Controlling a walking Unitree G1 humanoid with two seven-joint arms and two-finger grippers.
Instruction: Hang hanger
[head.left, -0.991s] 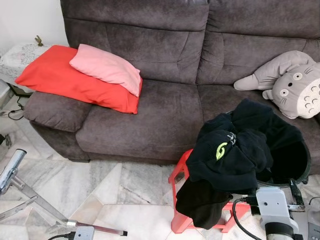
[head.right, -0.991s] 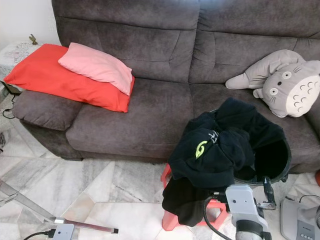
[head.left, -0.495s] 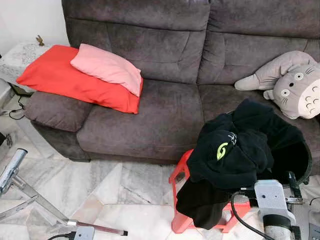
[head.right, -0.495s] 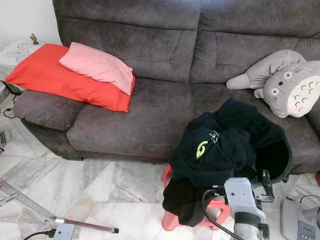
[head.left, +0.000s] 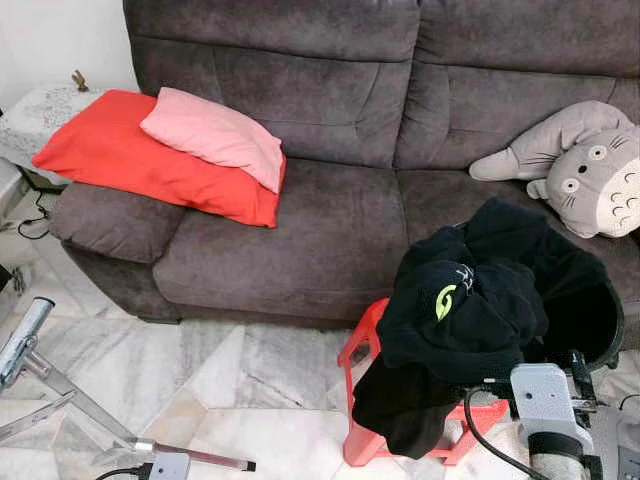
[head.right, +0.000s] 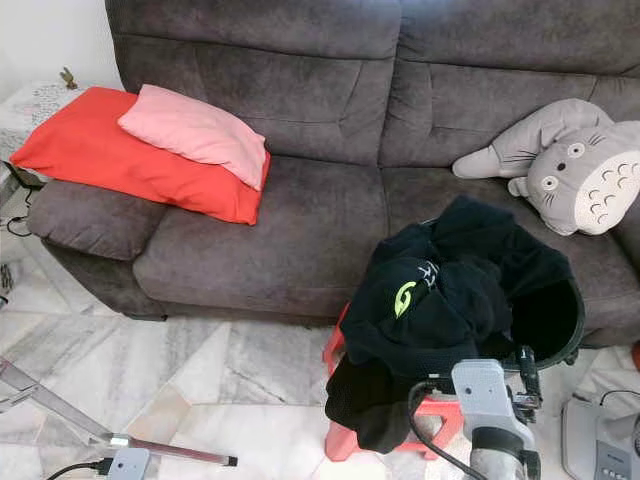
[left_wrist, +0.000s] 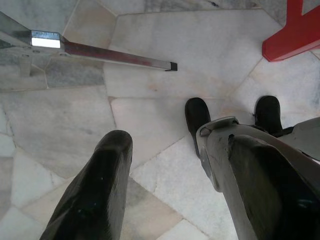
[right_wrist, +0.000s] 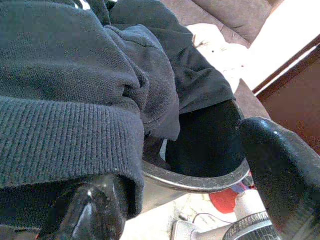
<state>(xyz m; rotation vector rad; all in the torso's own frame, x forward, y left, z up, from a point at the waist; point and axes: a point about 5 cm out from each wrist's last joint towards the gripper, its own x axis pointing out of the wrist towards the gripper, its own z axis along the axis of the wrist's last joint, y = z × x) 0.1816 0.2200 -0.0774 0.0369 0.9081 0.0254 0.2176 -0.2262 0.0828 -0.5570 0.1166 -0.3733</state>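
Right claw lowered, spread beside black clothes, green logo

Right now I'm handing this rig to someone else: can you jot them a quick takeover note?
Right pincer: open, at the rim of the black bucket, close under the dark clothes spilling over it.
Left pincer: open, idle, pointed at the marble floor.
Bucket and clothes sit on the red stool in front of the sofa.
Done: nothing gripped. I can't make out a hanger.
Left: find the hanger, grip it, hang it.
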